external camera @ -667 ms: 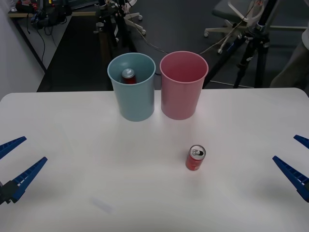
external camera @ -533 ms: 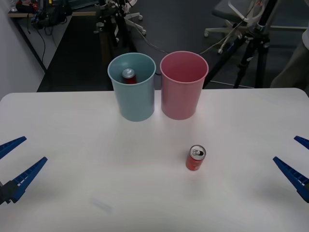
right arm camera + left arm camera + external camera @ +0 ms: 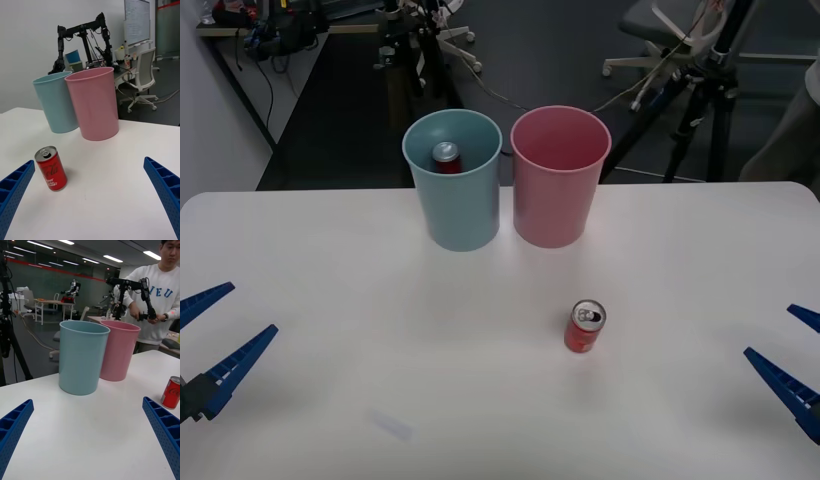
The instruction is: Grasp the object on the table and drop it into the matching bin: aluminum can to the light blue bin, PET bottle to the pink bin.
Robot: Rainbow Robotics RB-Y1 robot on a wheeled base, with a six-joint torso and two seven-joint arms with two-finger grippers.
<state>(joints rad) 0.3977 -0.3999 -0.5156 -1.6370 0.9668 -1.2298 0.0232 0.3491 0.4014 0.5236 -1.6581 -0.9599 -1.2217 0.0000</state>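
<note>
— Any writing to read here?

— On the aluminum can (image 3: 51, 168), yes: black script lettering runs across its red side in the right wrist view. It looks like a cola logo, and the word "Cola" can be read.

— Anything else?

— The person's white sweatshirt (image 3: 159, 296) at the far right carries dark block letters; "IEU" is the part that shows, with the start hidden behind a black arm.

— And the bins?

— No lettering on either.

Left tool (image 3: 208, 343), right tool (image 3: 798, 362): blue ribbed tapered fingers, hollow cells.
</note>
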